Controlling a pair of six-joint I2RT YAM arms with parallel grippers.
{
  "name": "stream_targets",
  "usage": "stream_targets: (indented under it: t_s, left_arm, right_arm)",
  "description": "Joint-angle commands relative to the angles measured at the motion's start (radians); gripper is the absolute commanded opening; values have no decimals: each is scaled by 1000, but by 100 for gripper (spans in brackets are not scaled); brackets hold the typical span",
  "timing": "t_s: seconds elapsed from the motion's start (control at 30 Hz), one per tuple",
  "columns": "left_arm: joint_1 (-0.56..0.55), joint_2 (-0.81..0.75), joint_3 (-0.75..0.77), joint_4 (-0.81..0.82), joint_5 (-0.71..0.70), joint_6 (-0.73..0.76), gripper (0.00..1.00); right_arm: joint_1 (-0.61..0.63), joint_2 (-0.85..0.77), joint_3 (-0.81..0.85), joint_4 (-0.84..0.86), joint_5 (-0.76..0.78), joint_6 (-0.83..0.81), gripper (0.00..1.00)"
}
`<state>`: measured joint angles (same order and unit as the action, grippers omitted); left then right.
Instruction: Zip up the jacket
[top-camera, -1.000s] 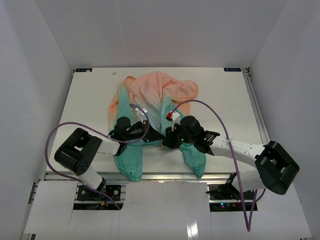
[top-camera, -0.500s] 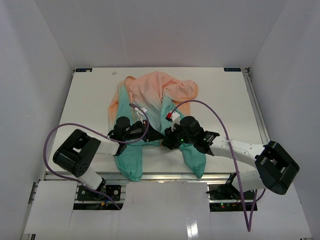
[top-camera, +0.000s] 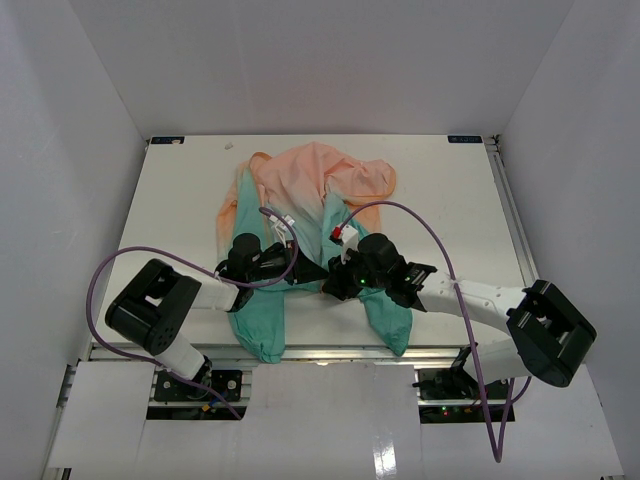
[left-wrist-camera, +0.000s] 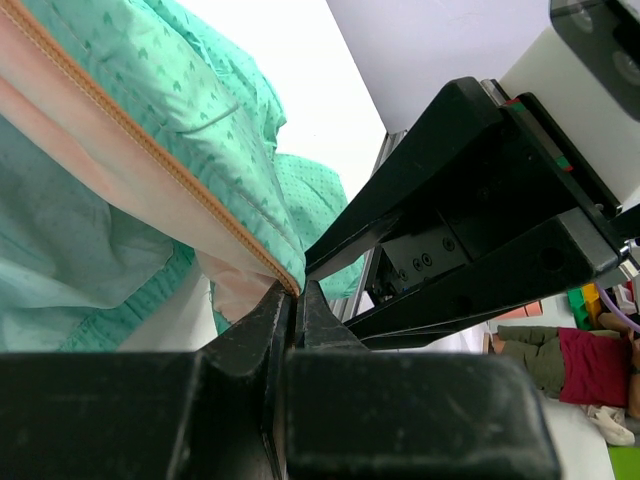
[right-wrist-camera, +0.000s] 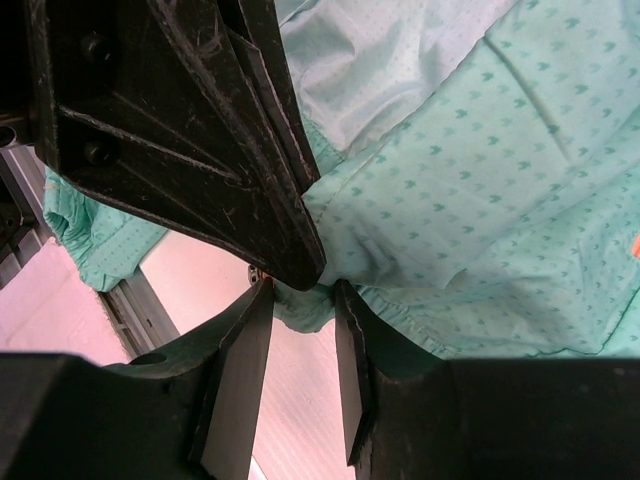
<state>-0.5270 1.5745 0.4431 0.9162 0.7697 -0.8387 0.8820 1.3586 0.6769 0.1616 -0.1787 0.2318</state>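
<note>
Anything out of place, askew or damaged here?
The thin peach-to-teal fabric jacket lies rumpled and unzipped, its two teal front panels splayed apart, both drooping past the white table's near edge. No damage visible.

Overhead view looks down on the whole table (top-camera: 450, 200); both wrist views sit close, sharing the jacket (left-wrist-camera: 180, 90) hem

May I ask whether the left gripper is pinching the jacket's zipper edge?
Yes, the left gripper is closed on the orange zipper edge of the jacket.

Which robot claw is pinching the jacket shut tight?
The left gripper: it is pinched shut on the jacket's orange zipper edge, while the right gripper has its fingers apart.
</note>
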Motion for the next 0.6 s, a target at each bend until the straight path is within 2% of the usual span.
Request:
stream_targets:
  t_s: [0.0, 0.17, 0.43, 0.5, 0.57]
  left_arm:
    - [-2, -54, 19, 25, -5, 6, 0]
    - [0, -56, 19, 26, -7, 4, 0]
    - [2, -66, 13, 26, -13, 0, 0]
    - [3, -70, 11, 25, -13, 1, 0]
    - [5, -75, 10, 24, -13, 0, 0]
  right_arm:
    - [10, 12, 8, 13, -9, 0, 36]
    - [15, 14, 7, 14, -18, -2, 40]
    - [16, 15, 4, 14, -14, -2, 39]
    - [15, 15, 4, 14, -14, -1, 36]
    - [16, 15, 3, 14, -15, -2, 27]
